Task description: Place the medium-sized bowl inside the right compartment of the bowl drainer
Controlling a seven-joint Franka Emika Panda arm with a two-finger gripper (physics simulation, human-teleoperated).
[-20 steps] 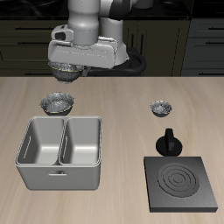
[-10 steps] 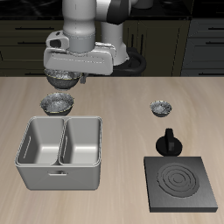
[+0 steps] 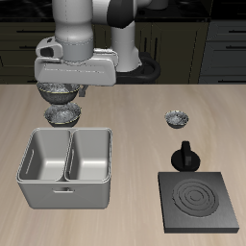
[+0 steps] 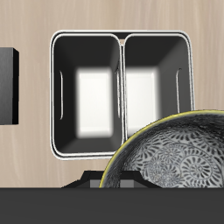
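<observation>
My gripper is shut on the medium-sized bowl, a silvery-grey crinkled bowl with a dark inside. I hold it in the air, just above and behind the wider silvery bowl on the table. The bowl drainer, a light grey tub with two square wells, stands nearer the table's front edge, below the held bowl. In the wrist view the held bowl fills the near part, and both empty wells of the drainer show beyond it. My fingers are partly hidden there.
The smallest silvery bowl sits at the table's back right. A small black knobbed object stands behind the black square stove plate, which also shows in the wrist view. Dark cabinets stand behind the table.
My gripper has carried the bowl sideways and downward, away from the table's middle, so that it now hangs over the wider bowl and closer to the drainer. Nothing on the table moved.
</observation>
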